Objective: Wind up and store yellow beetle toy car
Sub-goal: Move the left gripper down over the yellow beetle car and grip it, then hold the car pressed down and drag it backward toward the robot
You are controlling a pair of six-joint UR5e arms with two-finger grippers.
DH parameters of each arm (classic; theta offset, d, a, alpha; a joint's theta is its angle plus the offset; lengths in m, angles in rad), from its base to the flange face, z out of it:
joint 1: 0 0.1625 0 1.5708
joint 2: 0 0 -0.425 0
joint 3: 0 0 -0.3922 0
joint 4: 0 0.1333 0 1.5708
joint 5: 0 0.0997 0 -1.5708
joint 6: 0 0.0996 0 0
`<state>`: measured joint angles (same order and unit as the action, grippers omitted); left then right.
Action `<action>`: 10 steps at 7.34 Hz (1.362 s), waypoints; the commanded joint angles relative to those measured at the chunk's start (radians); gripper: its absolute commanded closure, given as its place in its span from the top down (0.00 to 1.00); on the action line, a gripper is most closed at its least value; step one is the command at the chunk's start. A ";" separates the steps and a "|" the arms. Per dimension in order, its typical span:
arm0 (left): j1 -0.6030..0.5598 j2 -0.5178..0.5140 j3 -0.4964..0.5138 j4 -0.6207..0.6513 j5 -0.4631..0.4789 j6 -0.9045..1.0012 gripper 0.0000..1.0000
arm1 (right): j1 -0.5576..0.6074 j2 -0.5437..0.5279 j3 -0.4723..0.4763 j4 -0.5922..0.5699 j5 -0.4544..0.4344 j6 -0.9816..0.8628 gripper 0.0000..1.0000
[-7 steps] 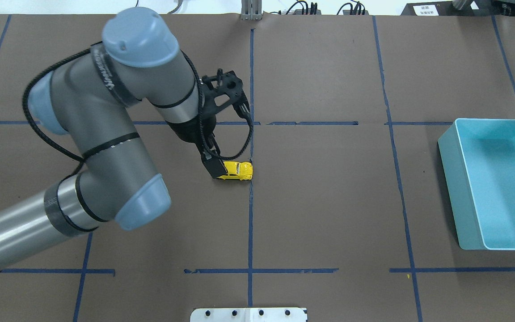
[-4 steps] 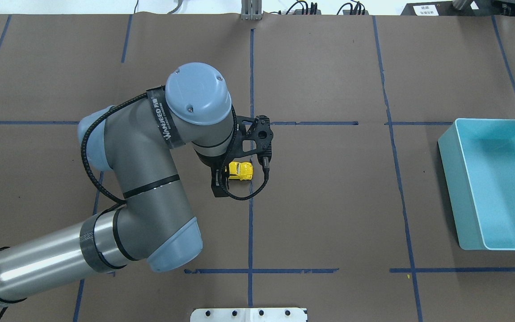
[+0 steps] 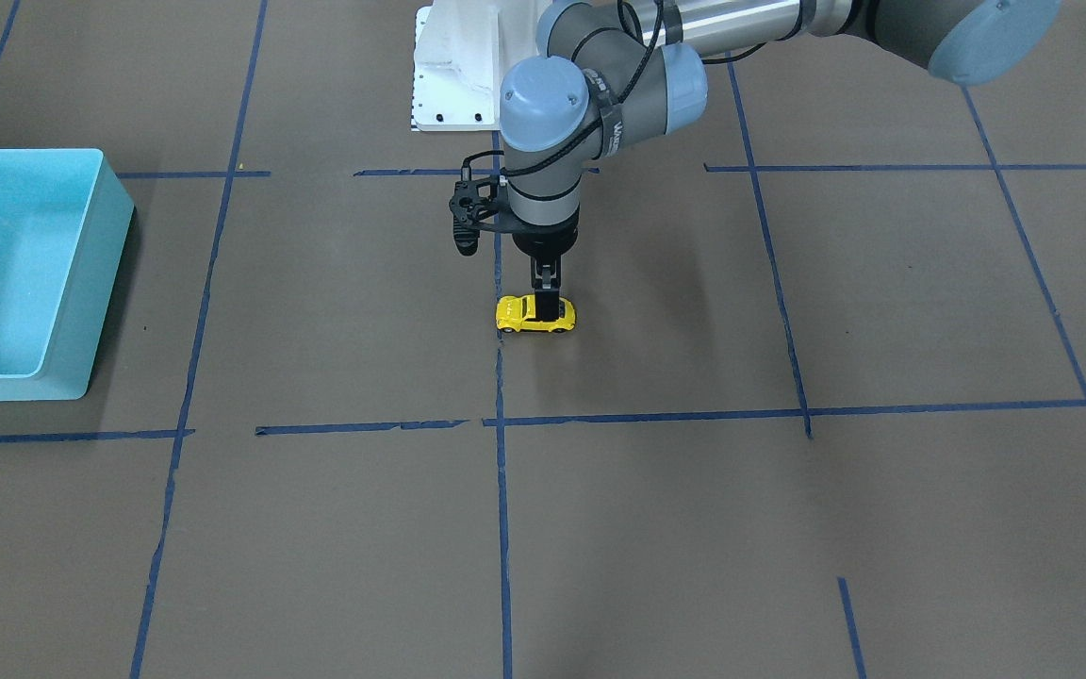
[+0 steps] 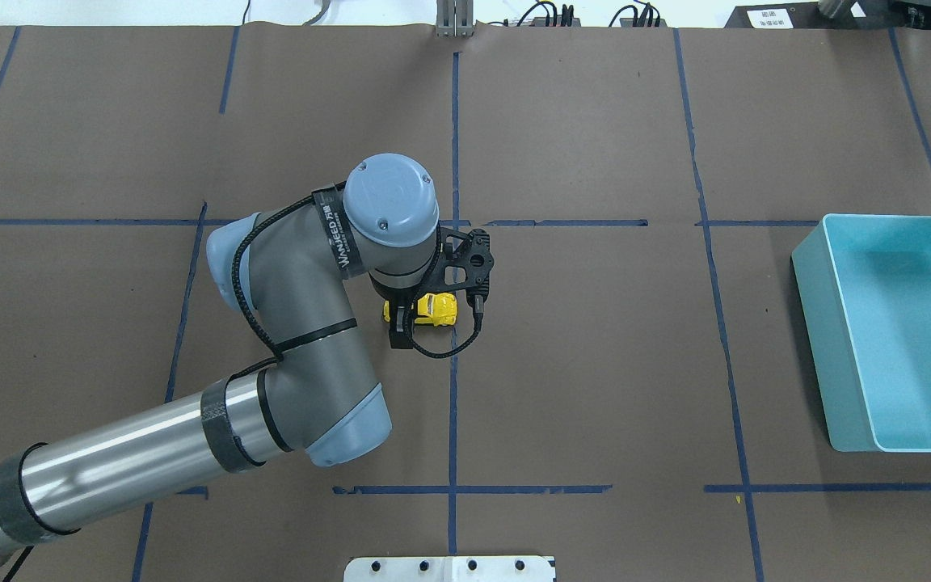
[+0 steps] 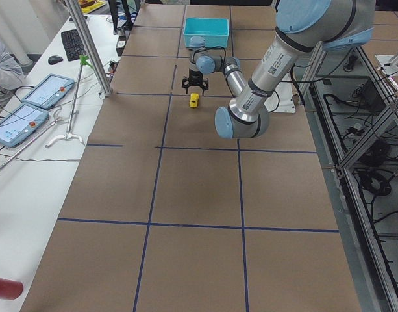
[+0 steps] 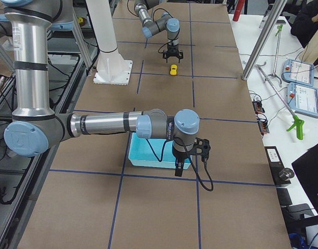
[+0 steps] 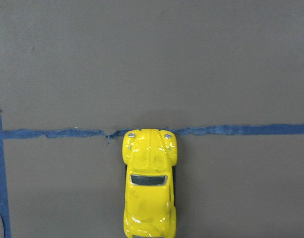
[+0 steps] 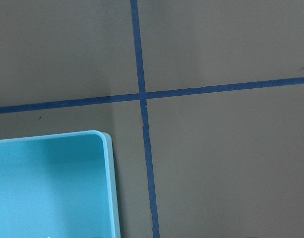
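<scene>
- Left tool (image 3: 550, 304) is hanging straight down over the yellow beetle toy car (image 3: 519, 316), with its jaws standing apart. One finger is showing in front of the car's side, but I cannot tell if it is touching the car.
- Brown counter (image 3: 788, 528) is carrying everything, and blue tape lines (image 3: 501, 528) are dividing it into squares.
- Teal bin (image 3: 105, 283) is sitting at the counter's end on the robot's right, well apart from the car.
- Right tool (image 6: 178, 168) is hanging just beside the near corner of the bin. It is appearing only in the right side view, so I cannot tell if its jaws are apart or together.
- The car is standing on its wheels near the middle of the counter, and its nose is touching a blue tape line.
</scene>
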<state>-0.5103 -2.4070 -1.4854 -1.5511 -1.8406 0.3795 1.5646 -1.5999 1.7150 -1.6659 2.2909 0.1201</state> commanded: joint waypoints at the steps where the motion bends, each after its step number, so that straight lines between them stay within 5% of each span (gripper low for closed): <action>1: 0.000 -0.008 0.059 -0.073 0.012 -0.011 0.88 | 0.000 0.000 0.000 0.000 0.001 0.001 1.00; 2: 0.000 -0.009 0.066 -0.078 0.014 -0.013 0.76 | 0.000 0.000 0.000 0.000 0.001 0.001 1.00; 5: 0.003 -0.008 0.074 -0.076 -0.037 -0.008 0.69 | 0.000 0.000 0.000 0.000 0.001 0.001 1.00; 8: 0.000 -0.011 0.066 -0.073 -0.035 -0.011 0.08 | 0.000 0.000 0.000 0.000 0.001 0.001 1.00; 10: -0.007 -0.011 0.028 -0.090 -0.048 -0.016 0.00 | 0.000 0.000 0.002 0.000 0.001 0.000 1.00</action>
<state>-0.5140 -2.4178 -1.4373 -1.6326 -1.8808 0.3663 1.5646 -1.5999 1.7152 -1.6659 2.2918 0.1201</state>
